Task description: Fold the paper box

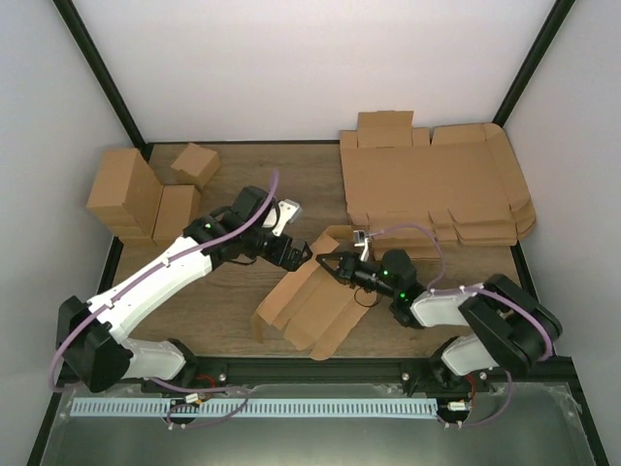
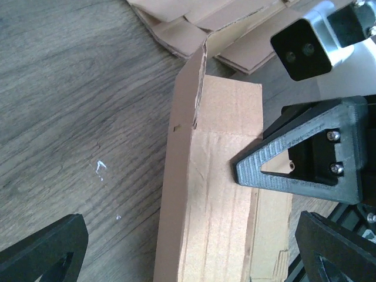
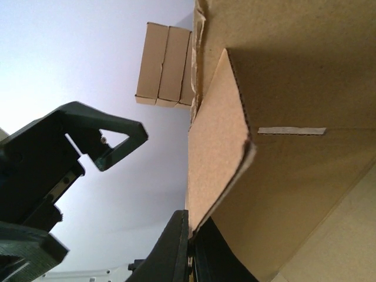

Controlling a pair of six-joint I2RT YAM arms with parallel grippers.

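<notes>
Fingertips of our right gripper (image 3: 188, 242) close on an end flap of the paper box (image 1: 309, 303), lying mid-way on the table (image 1: 291, 175), long axis near-left to far-right, far end beyond our wide-open left gripper (image 1: 294, 254) fingers, both arms equally near.

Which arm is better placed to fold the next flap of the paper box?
Left, probably: the left gripper is open and free beside the paper box, while the right gripper is shut on one flap, steadying it.
</notes>
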